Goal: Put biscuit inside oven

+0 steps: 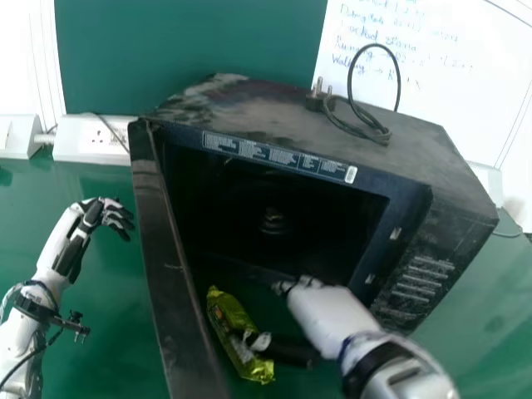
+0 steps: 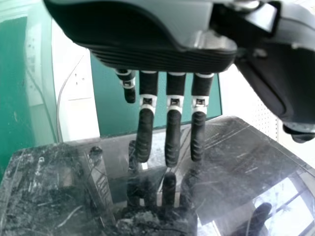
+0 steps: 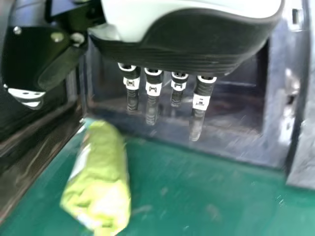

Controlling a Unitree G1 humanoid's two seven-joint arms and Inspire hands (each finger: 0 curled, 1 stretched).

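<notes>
Prob. pickup stage, pre-grasp. Biscuit pkt. [image 1: 226,320] on table [image 1: 116,316], outside oven [image 1: 274,120], by open door [image 1: 170,274]. R. hand [image 1: 326,314] — straight fingers, wide thumb, nothing held. L. hand [image 1: 104,214] idle, loose fingers. Next — lower, close round pkt., lift in.

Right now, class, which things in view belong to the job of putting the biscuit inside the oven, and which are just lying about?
Belongs to the job:
- biscuit packet, on the table
- oven, its door open
- right hand, before the opening

Just about:
- power cord atop the oven
- socket strip
- whiteboard
- left hand, idle
</notes>
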